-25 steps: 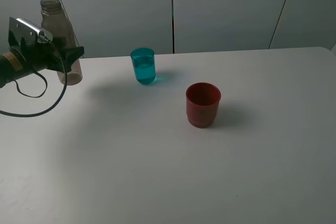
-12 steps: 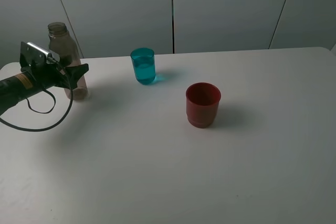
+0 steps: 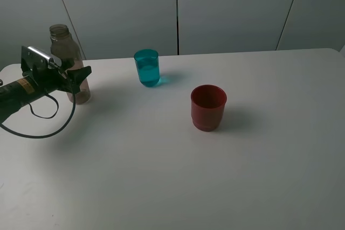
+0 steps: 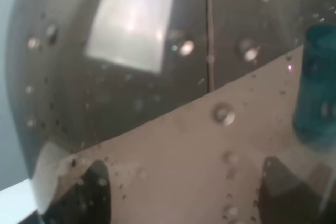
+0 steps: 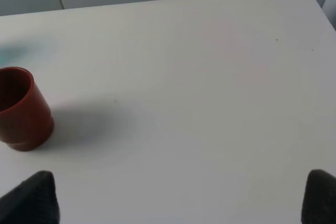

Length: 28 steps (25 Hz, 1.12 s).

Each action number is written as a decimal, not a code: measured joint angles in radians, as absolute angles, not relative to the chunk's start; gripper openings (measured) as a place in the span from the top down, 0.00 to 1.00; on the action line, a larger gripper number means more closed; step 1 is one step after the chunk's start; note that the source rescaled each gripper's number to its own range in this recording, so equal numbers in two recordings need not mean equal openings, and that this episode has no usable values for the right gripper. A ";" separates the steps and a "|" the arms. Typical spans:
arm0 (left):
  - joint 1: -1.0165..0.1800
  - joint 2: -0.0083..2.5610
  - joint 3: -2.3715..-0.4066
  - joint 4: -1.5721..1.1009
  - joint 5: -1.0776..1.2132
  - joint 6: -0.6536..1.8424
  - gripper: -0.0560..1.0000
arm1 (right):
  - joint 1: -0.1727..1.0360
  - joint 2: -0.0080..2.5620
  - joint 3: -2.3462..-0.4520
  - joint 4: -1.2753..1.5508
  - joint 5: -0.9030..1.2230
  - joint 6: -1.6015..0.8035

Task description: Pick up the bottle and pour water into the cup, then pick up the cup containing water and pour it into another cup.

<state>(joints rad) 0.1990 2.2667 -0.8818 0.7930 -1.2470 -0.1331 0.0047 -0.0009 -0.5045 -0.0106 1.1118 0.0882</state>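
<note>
The bottle (image 3: 63,44) is held upright, clamped in the left pincer (image 3: 78,75), at the tabletop's (image 3: 161,176) left rear. The cup (image 3: 146,68) is seen standing well apart to its right, and another cup (image 3: 208,107) nearer the middle. The right pincer (image 5: 176,203) is spread wide, gripping nothing

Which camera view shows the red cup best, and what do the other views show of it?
The exterior high view: the red cup stands whole and unobstructed, rim to base. The right wrist view shows it closer, but cut off at the picture's edge. The left wrist view does not show it.
</note>
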 joint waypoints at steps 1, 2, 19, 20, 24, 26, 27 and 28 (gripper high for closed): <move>0.199 2.267 -0.882 0.793 -1.247 -0.133 0.95 | 0.005 -0.001 -0.504 -0.011 1.112 0.088; 0.199 2.267 -0.882 0.793 -1.247 -0.131 0.91 | 0.005 -0.001 -0.504 -0.011 1.112 0.088; 0.199 2.180 -0.882 0.774 -1.207 -0.129 0.03 | 0.005 -0.001 -0.504 -0.011 1.112 0.090; 0.199 2.163 -0.882 0.770 -1.207 -0.129 0.03 | 0.005 -0.001 -0.504 -0.011 1.112 0.090; 0.199 2.091 -0.880 0.758 -1.207 -0.129 0.03 | 0.005 -0.001 -0.504 -0.011 1.112 0.090; 0.199 2.050 -0.880 0.750 -1.207 -0.129 0.03 | 0.005 -0.001 -0.504 -0.011 1.112 0.090; 0.199 2.033 -0.880 0.748 -1.207 -0.129 0.03 | 0.005 -0.001 -0.504 -0.011 1.112 0.090; 0.199 2.014 -0.880 0.746 -1.209 -0.129 0.03 | 0.005 -0.001 -0.504 -0.011 1.112 0.090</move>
<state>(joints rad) 0.1990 2.0137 -0.8800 0.7460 -1.2094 -0.1291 0.0047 -0.0009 -0.5045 -0.0106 1.1118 0.0903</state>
